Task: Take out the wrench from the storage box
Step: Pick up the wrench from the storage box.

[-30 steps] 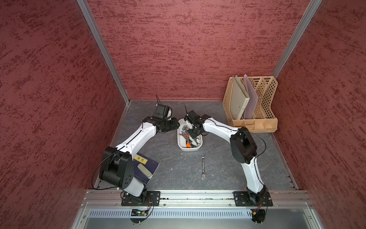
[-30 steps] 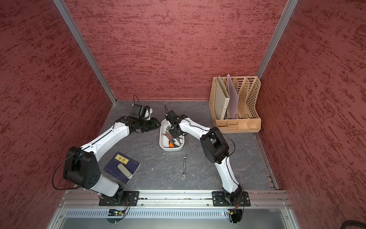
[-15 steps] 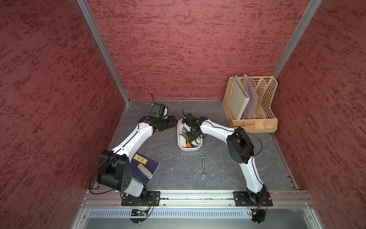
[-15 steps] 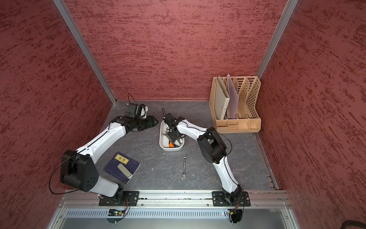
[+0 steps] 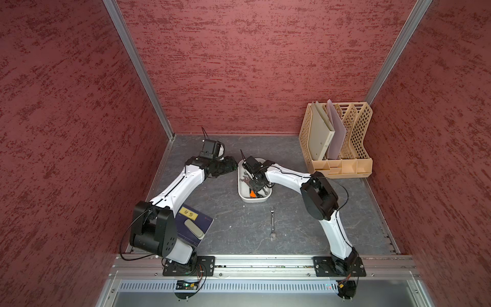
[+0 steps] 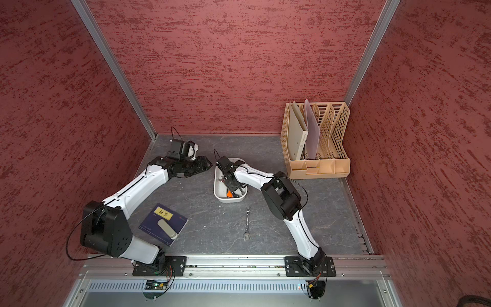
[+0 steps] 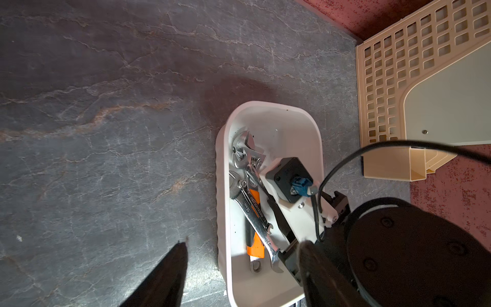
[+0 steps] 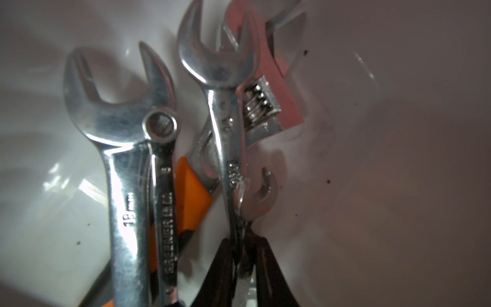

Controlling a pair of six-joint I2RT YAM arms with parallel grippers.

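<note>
Wrenches (image 7: 255, 215) lie in the storage box (image 5: 253, 200); another wrench (image 5: 272, 223) lies before it.

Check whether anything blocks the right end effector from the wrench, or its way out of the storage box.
Nothing stands between them: the right end effector is closing on the slim wrench in the storage box. It lies over the adjustable wrench, with nothing visibly on top, so lifting out looks clear.
</note>
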